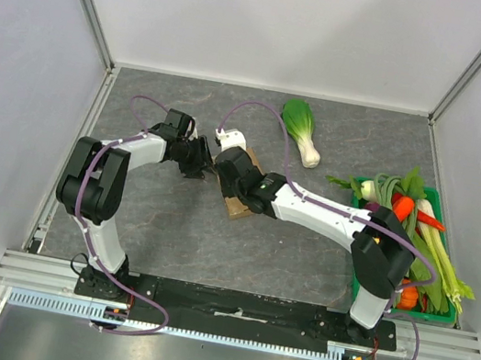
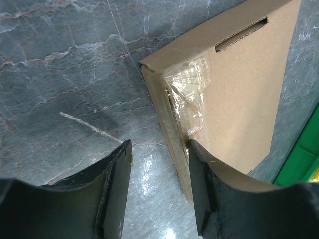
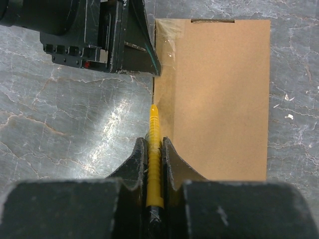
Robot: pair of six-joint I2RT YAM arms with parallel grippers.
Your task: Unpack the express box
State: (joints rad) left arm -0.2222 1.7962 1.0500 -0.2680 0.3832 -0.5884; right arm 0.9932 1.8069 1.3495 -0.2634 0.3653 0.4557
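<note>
The express box (image 2: 239, 89), flat plain brown cardboard with clear tape (image 2: 189, 87) at one corner, lies on the grey table. In the top view it (image 1: 238, 204) is mostly hidden under my right arm. My left gripper (image 2: 159, 172) is open and straddles the box's long edge, with one finger (image 2: 204, 189) against the box. My right gripper (image 3: 154, 145) is shut on a yellow ribbed cutter (image 3: 154, 169). The cutter's tip touches the taped left edge of the box (image 3: 219, 99). In the top view the left gripper (image 1: 196, 155) and right gripper (image 1: 230, 163) meet over the box.
A green-and-white bok choy (image 1: 302, 129) lies at the back of the table. A green crate (image 1: 437, 314) full of vegetables stands at the right, and its corner shows in the left wrist view (image 2: 299, 164). White walls enclose the table.
</note>
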